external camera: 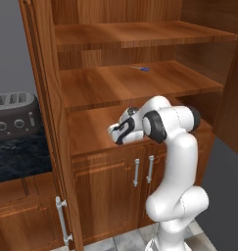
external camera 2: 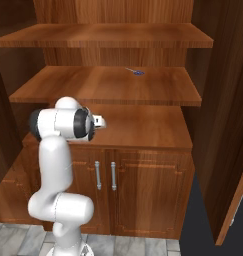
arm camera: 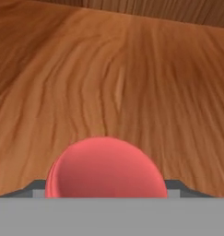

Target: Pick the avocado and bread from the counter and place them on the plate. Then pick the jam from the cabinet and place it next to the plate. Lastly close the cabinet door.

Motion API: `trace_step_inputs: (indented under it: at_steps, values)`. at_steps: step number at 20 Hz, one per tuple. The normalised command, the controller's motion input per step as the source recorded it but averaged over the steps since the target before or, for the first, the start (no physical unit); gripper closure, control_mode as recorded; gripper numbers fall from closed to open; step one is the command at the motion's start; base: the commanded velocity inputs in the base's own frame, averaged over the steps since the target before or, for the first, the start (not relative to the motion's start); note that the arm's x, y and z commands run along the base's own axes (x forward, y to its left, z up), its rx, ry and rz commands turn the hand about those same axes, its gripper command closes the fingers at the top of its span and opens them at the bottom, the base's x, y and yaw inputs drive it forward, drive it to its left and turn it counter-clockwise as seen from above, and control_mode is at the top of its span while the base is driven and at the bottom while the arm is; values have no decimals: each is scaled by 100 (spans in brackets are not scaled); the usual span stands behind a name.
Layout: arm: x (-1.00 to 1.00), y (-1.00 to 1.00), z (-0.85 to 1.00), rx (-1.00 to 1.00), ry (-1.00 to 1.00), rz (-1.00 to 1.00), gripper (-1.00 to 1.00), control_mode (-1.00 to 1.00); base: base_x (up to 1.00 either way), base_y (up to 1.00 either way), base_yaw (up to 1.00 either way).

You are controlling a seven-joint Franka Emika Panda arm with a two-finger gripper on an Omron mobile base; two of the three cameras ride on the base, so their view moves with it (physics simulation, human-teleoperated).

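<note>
At the far left of the left base view a dark toaster (external camera: 13, 116) sits on the black marble bench (external camera: 20, 157), beside the tall cabinet (external camera: 140, 81). The cabinet door (external camera: 52, 147) stands swung open as a narrow panel edge-on, its silver bar handle (external camera: 62, 220) low in the frame. I judge it is left open because the jam has yet to come out; closing it is the last step.

Moving right, the white arm bends over the lowest open shelf (external camera: 88, 130), with the hand lying low and level just above the wood, a pose that suits reaching in for something standing on that shelf. On the middle shelf, toward the upper centre, lies a small bluish object (external camera: 142, 69) too tiny to identify.

In the right base view the arm is at the left of the frame, its wrist pointing right across the same shelf; the two small lower doors (external camera 2: 143, 192) stay shut below.

In the hand view the jam (arm camera: 106, 168) fills the lower centre: a smooth, rounded coral-red top, seen from above, resting on the wood-grained shelf. The claw (arm camera: 106, 186) straddles it, its dark fingertips (arm camera: 180, 185) peeking out on either side. Whether the fingers already press the jam I cannot tell; they look close to it on both sides.
</note>
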Motion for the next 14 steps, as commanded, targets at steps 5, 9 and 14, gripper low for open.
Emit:
trace_step_inputs:
  at_steps: [5, 9, 14]
  values:
    - [-100, -42, -5, 15, -6, -5, 100, -100, 0, 0, 0]
    - [-100, -32, 36, 12, -24, -4, 100, -100, 0, 0, 0]
    - [-100, -39, 90, 8, -33, -5, 100, -100, 0, 0, 0]
